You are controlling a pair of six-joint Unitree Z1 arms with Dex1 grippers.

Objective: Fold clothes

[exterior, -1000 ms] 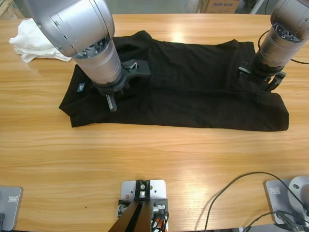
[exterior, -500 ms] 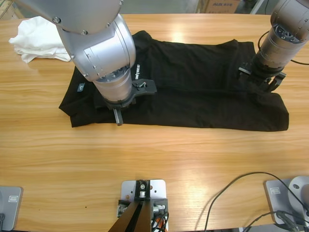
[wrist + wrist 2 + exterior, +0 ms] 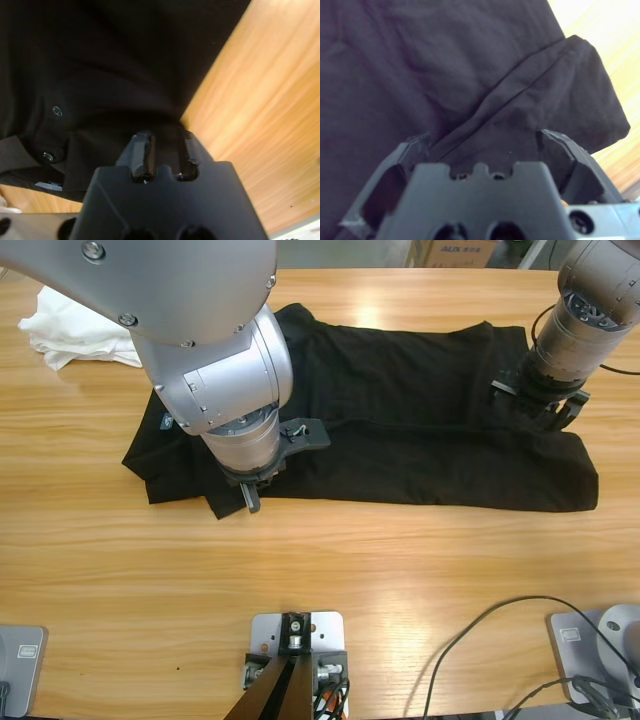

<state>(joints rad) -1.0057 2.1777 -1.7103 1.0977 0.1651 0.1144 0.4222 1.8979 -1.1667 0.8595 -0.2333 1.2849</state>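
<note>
Over at the far left of your wooden table (image 3: 320,550), the bundle of white garments (image 3: 70,325) lies bunched near the back edge, partly hidden behind your left arm and close to the black polo shirt (image 3: 400,430) without being held by anything. That shirt is spread lengthwise across the middle of the table, its collar end to the left and its hem to the right. Your left gripper (image 3: 247,490) sits at the shirt's front edge near the collar end, and the left wrist view shows its jaws pressed together on a fold of black cloth (image 3: 162,145), with two placket buttons (image 3: 56,110) just beside them. Farther right, your right gripper (image 3: 538,405) hovers above the shirt's hem end, its jaws spread wide on either side of a raised fold (image 3: 530,90) near the shirt's corner.
</note>
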